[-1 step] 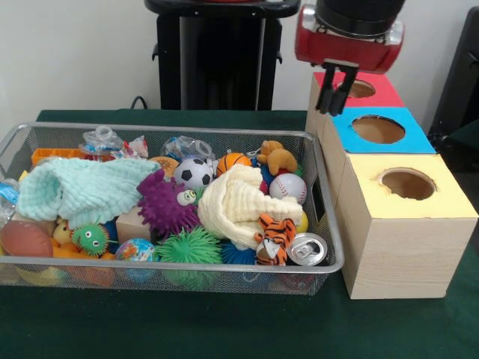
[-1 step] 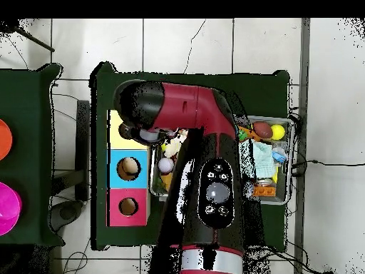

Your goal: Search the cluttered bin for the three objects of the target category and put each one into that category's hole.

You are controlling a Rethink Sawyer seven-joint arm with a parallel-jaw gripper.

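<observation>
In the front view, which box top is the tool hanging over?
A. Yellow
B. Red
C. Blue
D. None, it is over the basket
A: the tool hangs at the basket-side edge of the yellow box, nearer than the blue box and clear of the basket.

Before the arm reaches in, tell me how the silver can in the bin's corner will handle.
The silver can lies tilted with its top showing, so a push would likely roll it against the wire bin wall. It looks like thin metal, probably light and easily dented. Its smooth side may slip, and the tiger toy beside it crowds a grasp.
</observation>
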